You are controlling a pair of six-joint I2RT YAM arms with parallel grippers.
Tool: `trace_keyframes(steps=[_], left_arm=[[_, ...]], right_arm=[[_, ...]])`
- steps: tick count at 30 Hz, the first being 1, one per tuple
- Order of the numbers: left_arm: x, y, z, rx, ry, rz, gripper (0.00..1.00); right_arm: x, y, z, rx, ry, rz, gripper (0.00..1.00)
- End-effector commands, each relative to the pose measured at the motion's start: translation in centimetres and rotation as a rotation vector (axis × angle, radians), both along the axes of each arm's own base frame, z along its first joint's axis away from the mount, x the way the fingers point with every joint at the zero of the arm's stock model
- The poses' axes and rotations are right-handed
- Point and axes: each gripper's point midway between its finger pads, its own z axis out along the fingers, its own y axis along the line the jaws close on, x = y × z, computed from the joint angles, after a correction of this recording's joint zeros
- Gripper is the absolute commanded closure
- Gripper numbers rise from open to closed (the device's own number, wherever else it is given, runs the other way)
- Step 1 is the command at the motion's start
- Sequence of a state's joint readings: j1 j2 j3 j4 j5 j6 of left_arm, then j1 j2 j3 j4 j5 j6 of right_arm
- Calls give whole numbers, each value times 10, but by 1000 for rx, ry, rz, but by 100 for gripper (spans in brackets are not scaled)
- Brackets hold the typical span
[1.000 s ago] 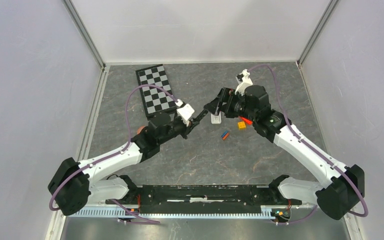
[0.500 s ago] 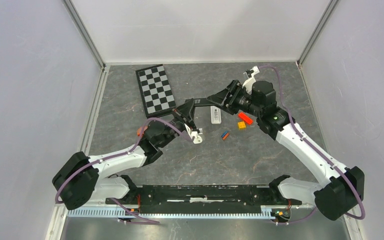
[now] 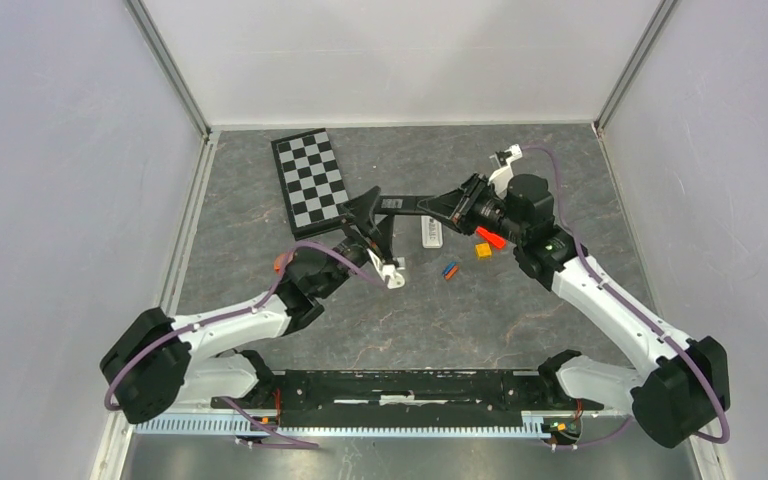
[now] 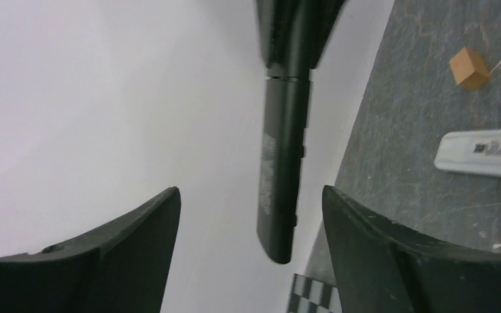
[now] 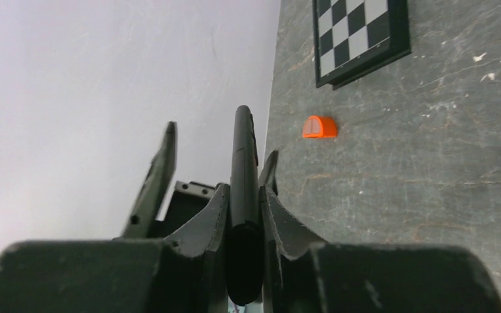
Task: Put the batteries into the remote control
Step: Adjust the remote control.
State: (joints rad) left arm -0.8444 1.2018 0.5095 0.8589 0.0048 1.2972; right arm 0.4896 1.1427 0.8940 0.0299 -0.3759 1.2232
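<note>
Top external: right gripper (image 3: 452, 205) clamped on one end of the black remote (image 3: 410, 203), held level above the table; the free end sits between the fingers of the left gripper (image 3: 368, 218); left fingers spread wide, not touching it. Batteries (image 3: 450, 269) lie on the table to the near side of the right fingers, apart from both grippers; none loaded. Step, as I read it: handover or two-arm bracing of the remote before the battery bay is opened; next move calls for the left fingers to close squarely on the free end without twisting it. Left wrist adds what top cannot: clear gaps on both sides of the remote; a white bar (image 4: 489, 153) and a tan cube (image 4: 470, 68) lie outside one finger. Right wrist alone shows the tight grip edge-on; an orange half-round block (image 5: 319, 127) and a checkerboard (image 5: 359, 39) lie beyond the fingertips.
</note>
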Motion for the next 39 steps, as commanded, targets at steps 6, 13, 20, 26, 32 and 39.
trace_keyframes(steps=[6,13,20,26,32,39], left_arm=[[-14,13,21,-668,733,31,0],[-39,9,19,-938,1224,98,0],[-63,-20,63,-1151,1675,-174,0],[-73,-29,112,-1278,1874,-638,3],[-68,-33,125,-1320,1902,-724,9],[-65,-32,133,-1359,1890,-760,32]], right_arm=[[21,-24,26,26,-215,-171,100],[18,-35,64,60,-407,-218,100],[-7,-33,94,181,-554,-148,100],[-33,-30,100,284,-605,-65,100],[-46,-21,104,338,-628,-11,100],[-47,-3,95,372,-591,25,100]])
